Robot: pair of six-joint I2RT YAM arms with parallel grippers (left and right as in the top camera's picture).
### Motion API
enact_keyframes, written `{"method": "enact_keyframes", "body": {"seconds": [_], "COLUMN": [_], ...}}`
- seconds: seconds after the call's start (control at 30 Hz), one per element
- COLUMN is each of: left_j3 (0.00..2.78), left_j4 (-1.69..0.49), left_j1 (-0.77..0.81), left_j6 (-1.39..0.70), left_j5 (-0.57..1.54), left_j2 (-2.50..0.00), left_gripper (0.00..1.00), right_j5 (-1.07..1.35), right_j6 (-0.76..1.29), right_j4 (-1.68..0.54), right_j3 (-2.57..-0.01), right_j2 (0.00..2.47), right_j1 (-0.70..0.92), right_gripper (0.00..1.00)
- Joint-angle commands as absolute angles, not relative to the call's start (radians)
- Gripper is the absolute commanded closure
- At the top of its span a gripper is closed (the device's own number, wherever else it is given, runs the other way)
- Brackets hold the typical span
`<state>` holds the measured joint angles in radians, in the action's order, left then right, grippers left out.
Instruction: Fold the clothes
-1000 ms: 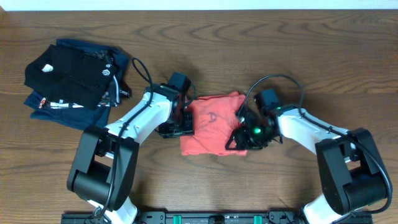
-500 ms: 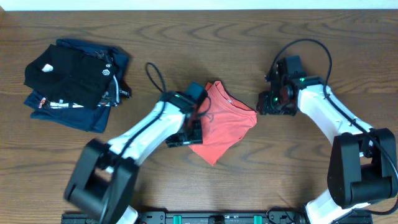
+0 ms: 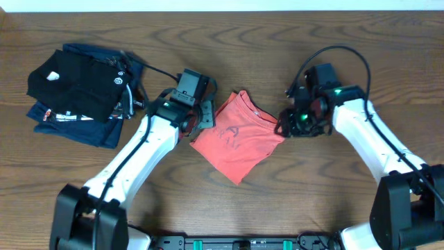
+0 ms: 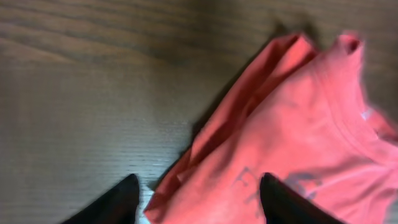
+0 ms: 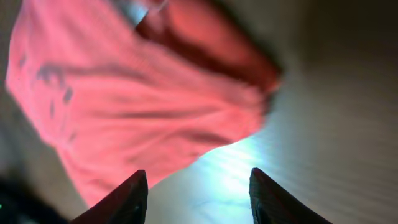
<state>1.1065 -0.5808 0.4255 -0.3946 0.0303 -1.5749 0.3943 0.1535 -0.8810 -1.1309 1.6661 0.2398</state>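
The coral T-shirt (image 3: 239, 139) sits folded on the desk (image 3: 222, 42), skewed like a diamond between the arms. The left end effector (image 3: 203, 116) and right end effector (image 3: 286, 126) both have fingers spread, gripping nothing, raised above its edges. A folded dark pile (image 3: 80, 87) lies far left.

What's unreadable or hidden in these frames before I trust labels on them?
- Graphic on the coral T-shirt: too small overhead, motion-blurred in the right wrist view, cut by the bottom edge in the left wrist view.
- Navy garment: mostly under the black garment in the overhead view.
- The T-shirt's inner layers: hidden by its own top fold in every view.
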Motion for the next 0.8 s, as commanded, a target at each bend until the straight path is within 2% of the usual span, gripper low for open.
{"method": "enact_keyframes", "body": {"seconds": [0.0, 0.3, 0.4, 0.57, 0.67, 0.77], "left_j3": [1.108, 1.108, 1.108, 1.108, 1.107, 1.107], "left_j4": [-0.589, -0.61, -0.66, -0.814, -0.875, -0.883], "left_j1": [0.421, 0.422, 0.422, 0.425, 0.435, 0.455], "left_j6": [-0.351, -0.352, -0.361, -0.533, -0.606, -0.611], "left_j5": [0.074, 0.176, 0.218, 0.229, 0.272, 0.345], "left_j2": [-1.646, -1.806, -1.836, -1.845, -1.845, -1.841], "left_gripper": [0.42, 0.42, 0.42, 0.44, 0.44, 0.49], "right_j5": [0.471, 0.458, 0.338, 0.116, 0.091, 0.095], "right_j6": [0.133, 0.171, 0.212, 0.217, 0.216, 0.216], "right_j4": [-0.871, -0.623, -0.54, -0.365, -0.212, -0.125], "right_j3": [-1.069, -0.88, -0.841, -0.83, -0.831, -0.834], "right_j2": [1.663, 1.665, 1.67, 1.671, 1.671, 1.671], "right_j1": [0.286, 0.346, 0.346, 0.331, 0.307, 0.288], "right_gripper": [0.5, 0.49, 0.46, 0.42, 0.4, 0.4]}}
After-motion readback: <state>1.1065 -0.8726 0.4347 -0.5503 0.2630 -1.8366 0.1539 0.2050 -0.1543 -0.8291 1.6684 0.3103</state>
